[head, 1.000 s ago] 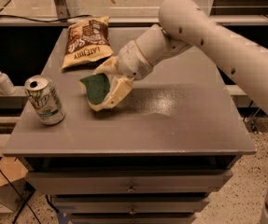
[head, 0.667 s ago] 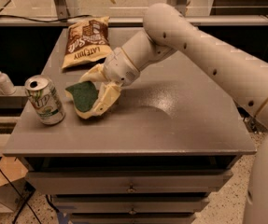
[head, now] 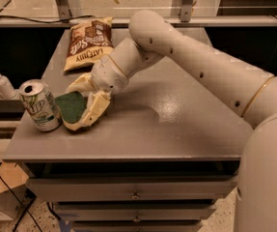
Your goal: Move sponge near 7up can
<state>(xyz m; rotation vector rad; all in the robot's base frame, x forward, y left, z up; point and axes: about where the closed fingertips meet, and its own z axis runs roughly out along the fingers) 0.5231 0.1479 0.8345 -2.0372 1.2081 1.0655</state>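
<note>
The sponge (head: 71,106), dark green on top with a pale yellow base, is between the cream fingers of my gripper (head: 81,108) near the table's front left. The gripper is opening around it, low down, right beside the 7up can (head: 39,105). The can stands upright, white and green with a silver top, just left of the sponge, nearly touching it. My white arm reaches in from the right.
A brown and cream chip bag (head: 88,43) lies at the back left of the grey table (head: 176,124). A small white pump bottle (head: 2,82) stands on a ledge left of the table. The table's left and front edges are close to the can.
The gripper has carried the sponge left and down towards the can, from the table's middle to right beside it. The can has shifted slightly left; the chip bag has not moved.
</note>
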